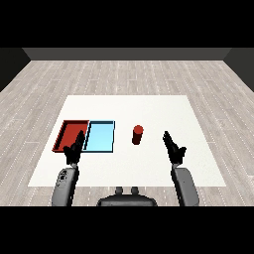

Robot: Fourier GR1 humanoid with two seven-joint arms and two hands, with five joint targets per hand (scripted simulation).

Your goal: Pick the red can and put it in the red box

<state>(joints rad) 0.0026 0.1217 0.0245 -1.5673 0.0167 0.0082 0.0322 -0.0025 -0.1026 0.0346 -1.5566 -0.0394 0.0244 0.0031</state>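
— So, why is the red can placed where it is?

— It is stood upright on the white surface, to the right of the light blue tray and apart from it. The red tray is set farther left, touching the blue one, so the blue tray must be crossed before the can is delivered.

— And which hand is better placed for it?

— The right hand is held above the surface, to the right of the can and a little nearer the robot, with nothing between them. Its fingers are kept straight and pointed forward, nothing being held. A reach from that side is judged the likelier.

— What of the other hand?

— The left hand is seen over the near edge of the red tray, fingers likewise straight and unoccupied. It is well apart from the can.

— How is the can to be described?

— A short cylinder is shown, red all over, its flat top lit brighter than its darker side. No label can be made out. It is untouched, so the task is judged not yet begun.
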